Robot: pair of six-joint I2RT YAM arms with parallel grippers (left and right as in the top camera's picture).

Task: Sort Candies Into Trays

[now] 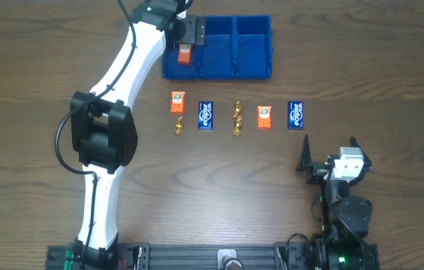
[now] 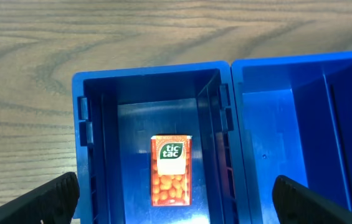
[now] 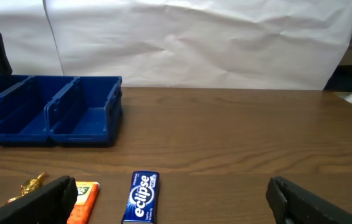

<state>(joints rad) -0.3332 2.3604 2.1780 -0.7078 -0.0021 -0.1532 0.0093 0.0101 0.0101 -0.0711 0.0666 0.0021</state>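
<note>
Candy box [image 2: 171, 171], orange, lies flat right under the left gripper [image 2: 177, 198], which is spread wide and holding nothing. Around it is the blue tray's [image 2: 151, 73] end compartment. The danger: pull out low, clip that wall, and the tray shifts.

Left arm extended forward, left hand [image 1: 187, 31] open, right hand [image 1: 330, 152] open, near base

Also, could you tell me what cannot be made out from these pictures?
Top view: the left gripper covers the far end of the blue tray's left compartment.
Top view: the gold candies are too small to count.
Right wrist view: a finger of the right gripper hides part of an orange box; the bottom edge cuts the blue pack.
</note>
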